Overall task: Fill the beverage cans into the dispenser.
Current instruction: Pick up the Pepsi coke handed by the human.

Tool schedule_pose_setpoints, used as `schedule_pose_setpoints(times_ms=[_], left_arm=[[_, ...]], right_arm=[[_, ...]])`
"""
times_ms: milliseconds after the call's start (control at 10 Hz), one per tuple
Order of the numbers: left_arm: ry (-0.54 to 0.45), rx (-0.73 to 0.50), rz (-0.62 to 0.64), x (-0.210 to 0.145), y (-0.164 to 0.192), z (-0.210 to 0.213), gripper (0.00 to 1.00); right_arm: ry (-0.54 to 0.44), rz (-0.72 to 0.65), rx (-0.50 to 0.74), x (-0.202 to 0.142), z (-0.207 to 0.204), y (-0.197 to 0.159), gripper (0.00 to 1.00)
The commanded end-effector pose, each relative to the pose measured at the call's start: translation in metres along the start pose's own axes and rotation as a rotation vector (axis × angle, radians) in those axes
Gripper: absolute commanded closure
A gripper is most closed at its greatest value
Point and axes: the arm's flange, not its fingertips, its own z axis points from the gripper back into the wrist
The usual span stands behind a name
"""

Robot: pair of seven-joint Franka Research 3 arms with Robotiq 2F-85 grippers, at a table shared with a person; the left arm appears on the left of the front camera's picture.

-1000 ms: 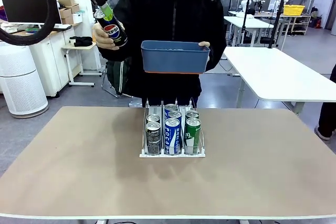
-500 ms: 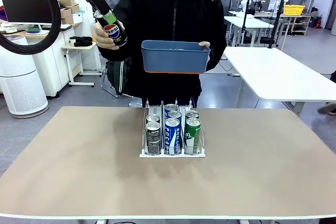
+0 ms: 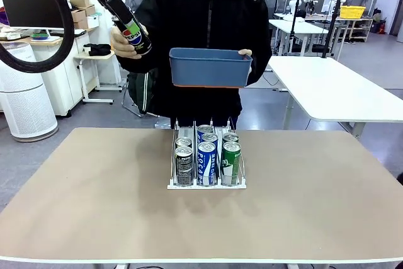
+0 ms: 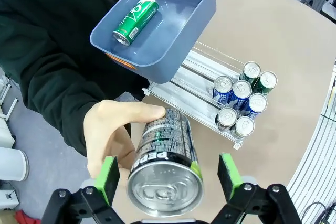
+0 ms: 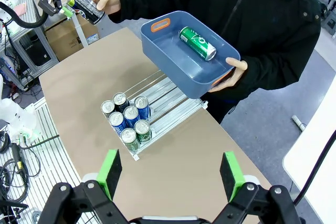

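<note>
A person's hand holds a black Pepsi can [image 3: 136, 38] up at the far left, above the table's far edge. My left gripper [image 4: 168, 179] is open around that can [image 4: 167, 161], its green pads [image 4: 109, 178] a little clear of its sides. The dispenser [image 3: 206, 184] stands mid-table with several cans: black ones in the left lane [image 3: 184, 163], blue-and-white in the middle [image 3: 207, 159], green on the right [image 3: 231, 157]. My right gripper [image 5: 170, 174] hangs open high over the table, nothing between its fingers.
The person holds a blue plastic tub [image 3: 210, 68] in the other hand above the dispenser's far end. One green can [image 4: 135, 20] lies on its side in the tub [image 5: 157, 45]. Bare table [image 3: 82, 193] stretches on both sides of the dispenser.
My left arm's wrist has come farther into the picture at the top left, and the gripper has tilted along the Pepsi can. The hand, tub and dispenser have stayed put.
</note>
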Motion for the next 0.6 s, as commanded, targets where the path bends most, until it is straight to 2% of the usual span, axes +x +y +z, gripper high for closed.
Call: schedule_pose_setpoints(times_ms=[0, 500], left_arm=[[-0.053, -0.025, -0.014, -0.0099, 0.0078, -0.0061, 0.00], [-0.025, -0.026, -0.030, -0.0034, 0.0124, -0.0055, 0.00]], right_arm=[[0.000, -0.002, 0.001, -0.0001, -0.0004, 0.0004, 0.00], [0.000, -0.002, 0.001, -0.0001, -0.0004, 0.0004, 0.00]])
